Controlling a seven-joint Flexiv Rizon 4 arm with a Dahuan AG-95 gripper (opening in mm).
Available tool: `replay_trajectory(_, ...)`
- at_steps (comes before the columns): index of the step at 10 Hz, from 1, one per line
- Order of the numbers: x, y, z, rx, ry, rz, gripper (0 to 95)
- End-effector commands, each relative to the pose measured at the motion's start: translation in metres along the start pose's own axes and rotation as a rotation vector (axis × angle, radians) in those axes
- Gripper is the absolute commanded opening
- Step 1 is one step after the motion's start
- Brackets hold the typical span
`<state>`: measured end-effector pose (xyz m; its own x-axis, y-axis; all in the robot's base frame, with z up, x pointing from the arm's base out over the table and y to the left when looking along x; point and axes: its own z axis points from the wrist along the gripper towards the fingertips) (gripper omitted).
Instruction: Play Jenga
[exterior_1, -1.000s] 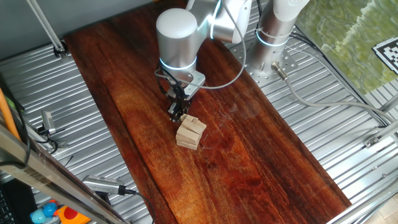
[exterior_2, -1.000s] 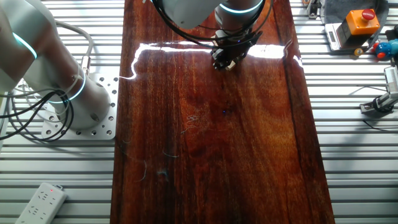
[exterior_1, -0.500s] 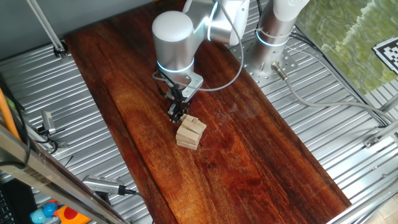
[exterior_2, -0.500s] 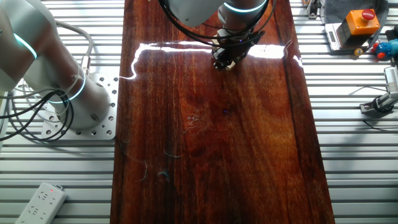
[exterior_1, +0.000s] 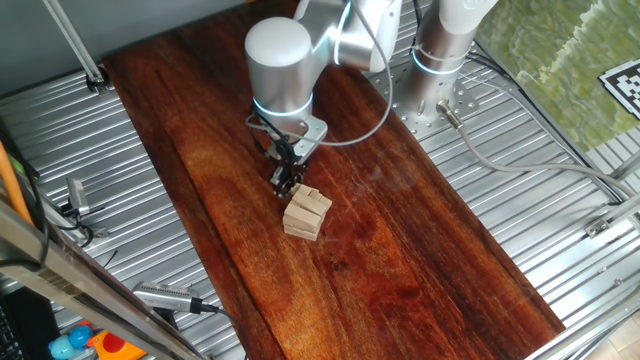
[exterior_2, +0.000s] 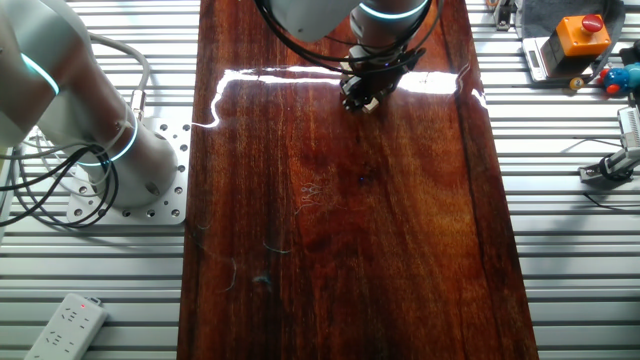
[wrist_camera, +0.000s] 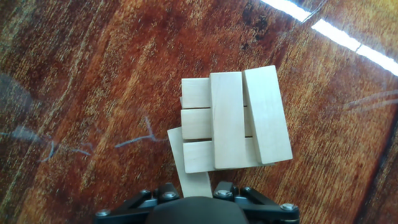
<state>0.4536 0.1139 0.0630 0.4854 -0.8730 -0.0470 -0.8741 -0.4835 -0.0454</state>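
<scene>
One loose block (wrist_camera: 188, 163) sticks out from the low Jenga stack (wrist_camera: 235, 119) at the hand view's centre, its near end vanishing between the gripper (wrist_camera: 193, 194) fingers; whether the jaws clench it I cannot tell. The blocks are pale, smooth rectangular wood on a glossy dark plank (exterior_1: 420, 250). A skewed pull could drag and topple the layers.

Probably a robotics lab, ribbed aluminium bench (exterior_1: 560, 215), emergency-stop button (exterior_2: 581, 30), calibration marker (exterior_1: 623, 82)

Pale, unpainted Jenga blocks (wrist_camera: 233, 121) — on a dark reddish-brown, streaky-grained table (wrist_camera: 93, 93).
</scene>
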Motion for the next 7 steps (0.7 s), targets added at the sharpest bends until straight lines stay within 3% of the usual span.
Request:
replay_trajectory(1,-0.0013,0.0015,-0.0017,-0.001,0.003,-0.005,38.0)
replay_trajectory(7,-0.0023,0.0026,-0.0009,0.006,0.006,-0.010,38.0)
